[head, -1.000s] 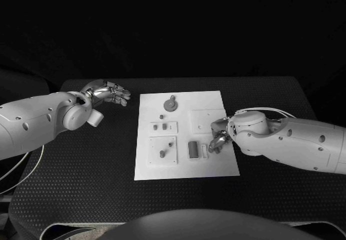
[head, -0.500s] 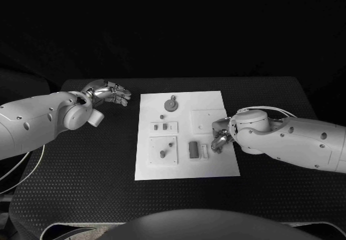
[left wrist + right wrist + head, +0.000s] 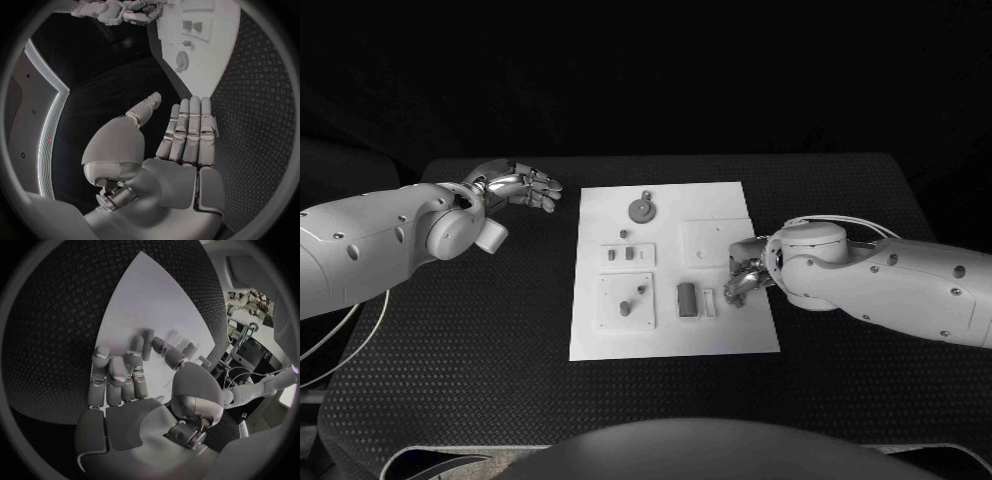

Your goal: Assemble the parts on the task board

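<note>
My right hand sits low over the task board's right edge, fingers curled beside the small upright part and darker block; can't tell if anything's pinched. Left hand hovers off-board, fingers apart, holding nothing. Looks like pick-up step; next needs a clean pinch, then lift.

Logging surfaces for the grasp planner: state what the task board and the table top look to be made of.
Task board: a thin, flat white plate with a matte, even face, probably plastic or coated sheet; the look cannot settle which. Table: black top with a fine regular dot texture and no gloss, likely a rubber or foam mat.
</note>
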{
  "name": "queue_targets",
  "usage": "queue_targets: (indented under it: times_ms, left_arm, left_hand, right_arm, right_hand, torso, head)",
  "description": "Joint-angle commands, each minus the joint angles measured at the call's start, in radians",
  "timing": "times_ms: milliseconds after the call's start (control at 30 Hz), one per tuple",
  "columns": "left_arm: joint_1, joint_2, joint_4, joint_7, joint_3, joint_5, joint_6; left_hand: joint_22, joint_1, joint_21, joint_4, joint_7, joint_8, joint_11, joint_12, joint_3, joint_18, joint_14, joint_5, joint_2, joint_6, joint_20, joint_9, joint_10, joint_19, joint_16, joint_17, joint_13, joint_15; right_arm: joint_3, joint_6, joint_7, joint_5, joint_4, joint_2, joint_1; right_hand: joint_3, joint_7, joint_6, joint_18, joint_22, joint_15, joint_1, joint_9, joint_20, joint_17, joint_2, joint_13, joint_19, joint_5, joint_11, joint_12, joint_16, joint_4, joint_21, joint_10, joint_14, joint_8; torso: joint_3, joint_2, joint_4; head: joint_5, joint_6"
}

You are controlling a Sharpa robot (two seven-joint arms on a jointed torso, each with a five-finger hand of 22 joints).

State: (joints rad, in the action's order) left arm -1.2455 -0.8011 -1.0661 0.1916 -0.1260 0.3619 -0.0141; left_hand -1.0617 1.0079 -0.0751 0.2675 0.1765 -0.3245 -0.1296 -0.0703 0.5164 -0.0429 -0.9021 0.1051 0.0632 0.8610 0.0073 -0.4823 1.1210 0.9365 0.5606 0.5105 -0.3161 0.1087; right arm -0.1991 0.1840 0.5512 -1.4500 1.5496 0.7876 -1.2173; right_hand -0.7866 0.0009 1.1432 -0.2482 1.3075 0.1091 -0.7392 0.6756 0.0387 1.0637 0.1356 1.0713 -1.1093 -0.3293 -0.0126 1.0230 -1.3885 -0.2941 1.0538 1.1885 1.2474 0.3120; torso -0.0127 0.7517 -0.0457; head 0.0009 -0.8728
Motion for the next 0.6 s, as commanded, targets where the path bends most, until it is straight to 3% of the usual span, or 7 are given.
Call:
queue_targets:
  times_ms: [33,233,467,600]
  left_arm:
    - [-0.001,0.002,-0.001,0.004,0.000,-0.005,0.013]
    - [-0.001,0.002,0.000,0.003,0.000,-0.005,0.013]
    - [-0.001,0.002,-0.001,0.002,0.000,-0.005,0.014]
    - [-0.001,0.002,-0.001,0.002,0.000,-0.005,0.015]
  left_hand:
    - [0.001,-0.006,-0.001,-0.005,0.000,-0.003,-0.004,-0.004,-0.001,-0.007,-0.003,0.005,-0.002,-0.010,0.002,0.001,0.002,-0.004,-0.005,0.002,0.001,0.000]
    - [0.001,-0.005,-0.001,-0.005,0.000,-0.003,-0.004,-0.004,0.000,-0.007,-0.003,0.005,-0.002,-0.010,0.002,0.001,0.002,-0.004,-0.005,0.002,0.001,0.000]
    - [0.001,-0.004,-0.001,-0.005,0.000,-0.003,-0.004,-0.004,0.000,-0.007,-0.003,0.005,-0.002,-0.010,0.002,0.001,0.002,-0.004,-0.006,0.003,0.002,0.000]
    - [0.001,-0.004,-0.001,-0.004,0.000,-0.003,-0.004,-0.004,0.001,-0.007,-0.003,0.005,-0.002,-0.010,0.002,0.001,0.002,-0.004,-0.006,0.003,0.002,0.000]
  right_arm:
    - [-0.022,-0.006,0.033,0.022,0.003,0.027,0.026]
    - [-0.020,-0.091,0.025,0.120,0.038,0.067,0.006]
    - [-0.018,-0.116,0.026,0.208,0.073,0.095,-0.015]
    - [-0.018,-0.156,0.027,0.328,0.081,0.097,-0.018]
  right_hand:
    - [-0.007,0.096,-0.122,-0.014,0.020,0.000,-0.181,-0.002,-0.008,0.002,-0.171,-0.002,-0.003,-0.002,-0.001,0.007,-0.005,-0.001,0.007,0.008,0.008,-0.064]
    - [-0.010,0.092,-0.111,-0.014,0.018,0.002,-0.184,-0.001,-0.007,0.010,-0.162,-0.005,-0.009,-0.013,-0.005,0.007,-0.009,-0.001,0.011,0.016,0.021,-0.059]
    - [-0.011,0.090,-0.107,-0.014,0.018,0.003,-0.186,-0.001,-0.006,0.013,-0.158,-0.006,-0.012,-0.016,-0.007,0.007,-0.011,-0.001,0.013,0.019,0.026,-0.057]
    - [-0.012,0.089,-0.104,-0.014,0.017,0.004,-0.187,-0.001,-0.006,0.016,-0.156,-0.007,-0.013,-0.018,-0.008,0.008,-0.013,-0.001,0.014,0.021,0.029,-0.055]
  torso:
    - [0.0004,0.000,-0.0004]
    - [0.0014,0.000,0.0000]
    - [0.0015,0.000,0.0002]
    - [0.0015,0.000,0.0008]
  head:
    - [0.001,0.000]
    - [0.001,0.000]
    - [0.001,0.000]
    - [0.001,0.000]
